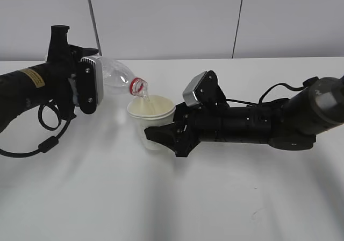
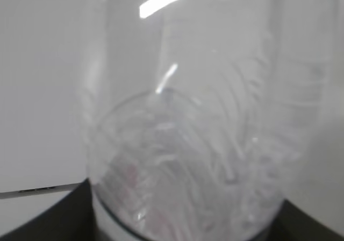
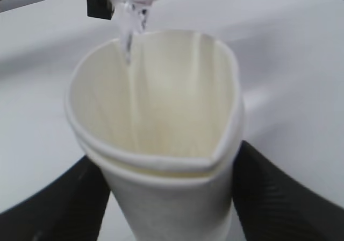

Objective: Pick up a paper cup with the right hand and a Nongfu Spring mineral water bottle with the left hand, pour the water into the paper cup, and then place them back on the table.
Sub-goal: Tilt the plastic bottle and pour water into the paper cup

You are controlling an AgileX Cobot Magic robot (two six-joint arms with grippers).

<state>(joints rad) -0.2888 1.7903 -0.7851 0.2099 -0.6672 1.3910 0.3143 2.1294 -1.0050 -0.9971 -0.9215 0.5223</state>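
Observation:
My left gripper is shut on the clear water bottle, which is tipped with its red-ringed neck over the paper cup. The left wrist view is filled by the blurred bottle body between the dark jaws. My right gripper is shut on the white paper cup, squeezing its rim into a pinched shape and holding it above the table. A thin stream of water runs from the bottle mouth into the cup's cream inside.
The white tabletop spreads around both arms. A looping black cable hangs under the left arm. A small dark scuff marks the table at the front right. A pale panelled wall stands behind.

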